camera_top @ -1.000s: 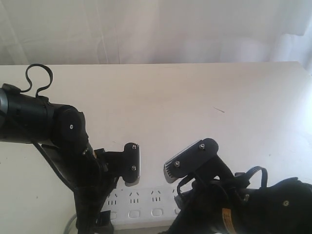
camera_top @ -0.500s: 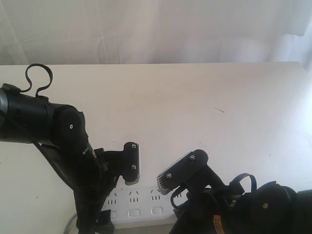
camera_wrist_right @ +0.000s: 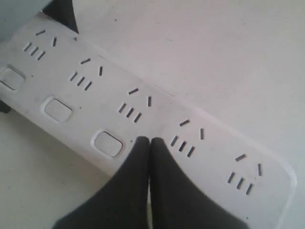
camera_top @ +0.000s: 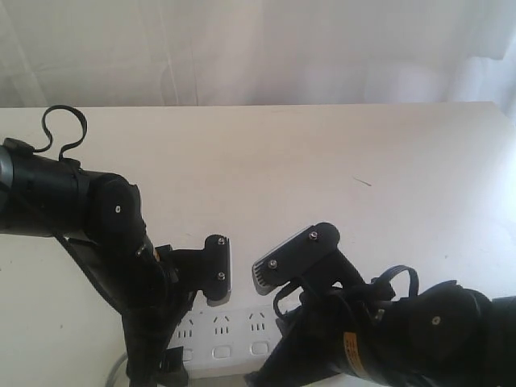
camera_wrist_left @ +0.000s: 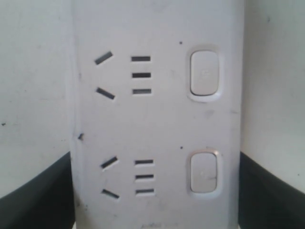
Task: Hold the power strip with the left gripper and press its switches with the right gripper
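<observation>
Pale curtain [camera_top: 258, 48] backs the white table [camera_top: 339, 161] on which I work the left arm [camera_top: 81, 201] and right arm [camera_top: 435, 330] from afar. Low in the exterior view lies the strip [camera_top: 222, 329], sockets up, both ends hidden behind the arms. My left gripper [camera_wrist_left: 155, 160] straddles it crosswise, fingers [camera_wrist_left: 271, 191] against both long sides. It appears to be clamping the strip, though the contact sits at the frame's edge. My right gripper [camera_wrist_right: 150, 140] is closed on nothing, its tips pressed together over the strip's face. They sit just beside the nearest of three switches [camera_wrist_right: 107, 143] showing in its wrist view. Whether they touch, I cannot tell.
</observation>
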Robot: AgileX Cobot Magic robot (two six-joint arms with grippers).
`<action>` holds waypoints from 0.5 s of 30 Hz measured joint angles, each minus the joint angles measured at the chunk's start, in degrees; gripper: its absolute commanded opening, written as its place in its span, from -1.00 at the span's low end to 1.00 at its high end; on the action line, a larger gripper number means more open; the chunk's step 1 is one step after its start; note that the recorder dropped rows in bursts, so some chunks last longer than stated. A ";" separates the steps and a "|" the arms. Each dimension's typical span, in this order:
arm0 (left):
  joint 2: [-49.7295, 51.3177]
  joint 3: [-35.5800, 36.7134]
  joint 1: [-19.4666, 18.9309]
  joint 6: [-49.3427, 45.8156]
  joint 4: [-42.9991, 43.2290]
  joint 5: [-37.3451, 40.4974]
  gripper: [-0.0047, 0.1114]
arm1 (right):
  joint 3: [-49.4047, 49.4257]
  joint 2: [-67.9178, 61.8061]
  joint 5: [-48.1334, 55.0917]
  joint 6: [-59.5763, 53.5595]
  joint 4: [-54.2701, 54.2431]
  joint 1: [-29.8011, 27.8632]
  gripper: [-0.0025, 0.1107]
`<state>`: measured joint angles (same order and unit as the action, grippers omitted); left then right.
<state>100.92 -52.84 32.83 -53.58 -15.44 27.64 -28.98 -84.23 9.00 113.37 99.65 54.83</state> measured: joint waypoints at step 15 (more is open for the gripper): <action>0.00 0.00 0.00 0.13 0.00 0.00 -0.92 | -0.20 -5.46 1.48 0.00 0.78 0.00 -0.96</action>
<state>100.92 -52.84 32.83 -53.45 -15.44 27.64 -29.19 -89.70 10.48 113.37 100.44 54.83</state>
